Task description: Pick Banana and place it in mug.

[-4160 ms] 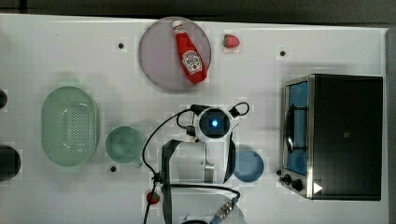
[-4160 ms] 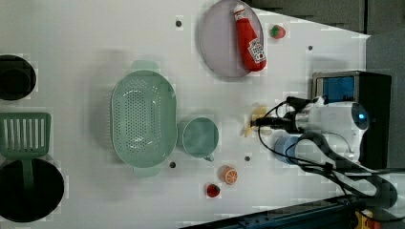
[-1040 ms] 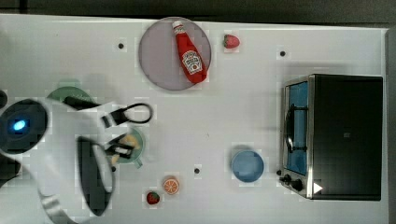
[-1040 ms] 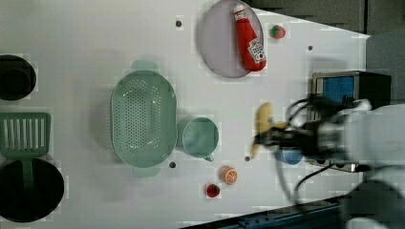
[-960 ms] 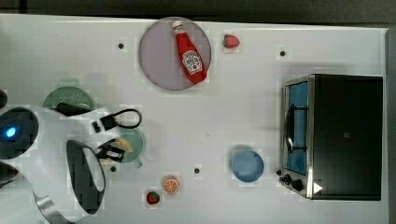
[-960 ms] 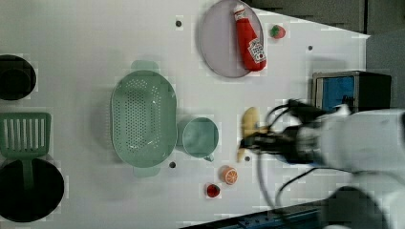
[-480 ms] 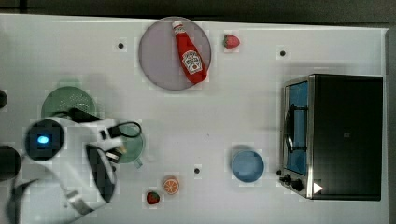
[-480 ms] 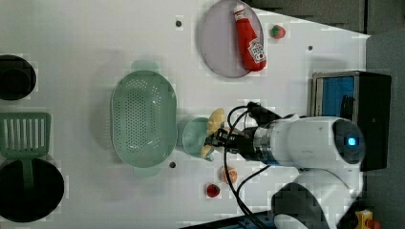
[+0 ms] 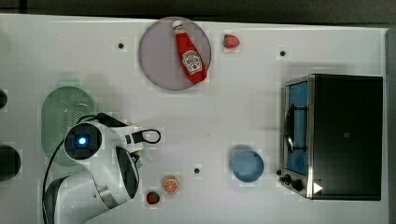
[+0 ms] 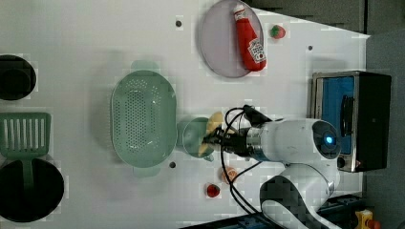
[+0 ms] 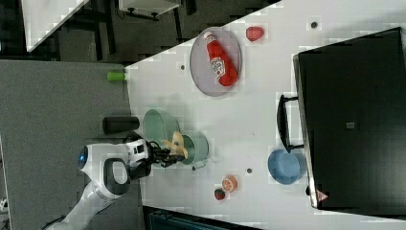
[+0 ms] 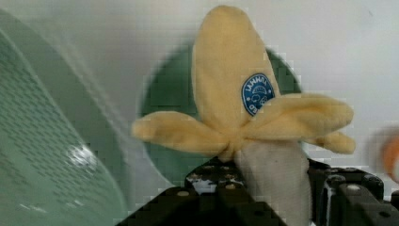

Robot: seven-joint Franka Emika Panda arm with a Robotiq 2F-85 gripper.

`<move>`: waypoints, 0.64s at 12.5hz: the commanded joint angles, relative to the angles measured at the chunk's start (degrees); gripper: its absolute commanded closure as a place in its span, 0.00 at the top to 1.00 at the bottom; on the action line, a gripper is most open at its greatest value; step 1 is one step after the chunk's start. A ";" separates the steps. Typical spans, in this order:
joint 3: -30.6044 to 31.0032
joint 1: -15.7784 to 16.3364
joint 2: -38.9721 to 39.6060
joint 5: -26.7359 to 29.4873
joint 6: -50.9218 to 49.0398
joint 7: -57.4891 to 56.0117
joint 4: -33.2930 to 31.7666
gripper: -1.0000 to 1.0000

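The robot's arm (image 9: 107, 172) is moving above the mug on the left in the top view, so any swing out from here could sweep stuff off the table.

Next biggest worry is the colander (image 10: 143, 117). It sits just beside the mug (image 10: 191, 138), on the left view's left. If the drop goes long that way, the fruit probably ends up in the strainer instead.

The mug itself is a small target and looks light. A nudge from the gripper (image 10: 216, 140) could tip it or shove it against the colander.

Then the banana (image 12: 230, 94). It's held over the mug's rim, on the left view's right side, with the jaws pinching its pale peeled end. It's longer than the mug's mouth is wide, and those floppy peel flaps stick out sideways. Let go at this angle and it may hang on the rim, bridge across, or flop out onto the table.

Smallest stuff: the orange slice (image 9: 171, 185) and the strawberry (image 9: 152, 198) lie near the arm's elbow. A careless retreat could bump them.
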 commanded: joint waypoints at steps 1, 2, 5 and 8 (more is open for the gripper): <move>0.92 0.29 -0.70 0.84 1.78 1.95 1.23 0.76; 0.71 0.27 -1.28 0.84 1.69 1.95 1.22 0.87; 0.54 0.17 -4.47 1.02 0.45 1.95 1.34 1.00; -1.68 -0.45 -11.37 1.11 -3.15 1.95 3.30 1.00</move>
